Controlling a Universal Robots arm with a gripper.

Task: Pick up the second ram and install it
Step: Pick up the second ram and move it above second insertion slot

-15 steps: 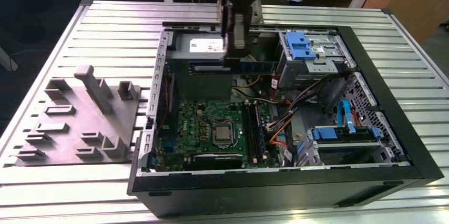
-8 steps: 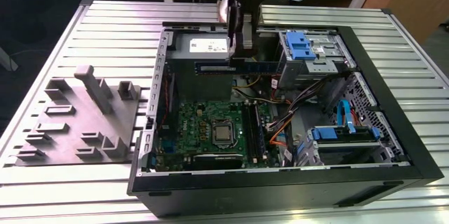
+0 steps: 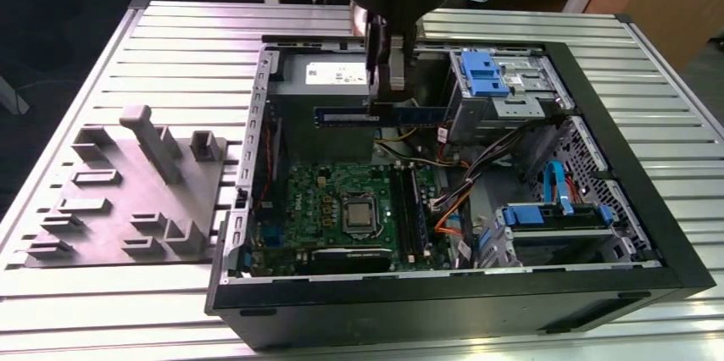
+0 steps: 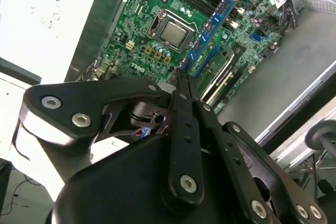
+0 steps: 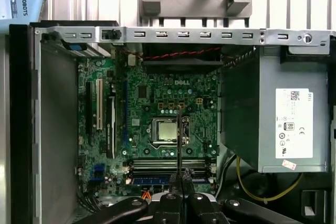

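On the exterior view's left, a grey fixture (image 3: 136, 183) sits on the slatted table (image 3: 169, 47) beside the open computer case (image 3: 453, 302). Over the middle of the case hangs the gripper (image 3: 382, 107), its fingers pinched narrow on the second ram (image 3: 339, 115). It grips the stick at mid-length and holds it level, clear above the motherboard (image 3: 339, 208). Toward the exterior view's right stand the blue drive cages (image 3: 487, 73).

count on inspection, exterior view. computer case (image 3: 453, 297): one. motherboard (image 3: 322, 200): one. processor (image 3: 359, 214): one. blue drive caddies: two, first caddy (image 3: 494, 73) and second caddy (image 3: 557, 208). grey fixture block (image 3: 125, 200): one. gripper (image 3: 385, 109): one. ram sticks in it: one, the second ram (image 3: 339, 115). first wrist view, power supply (image 5: 283, 124): one.
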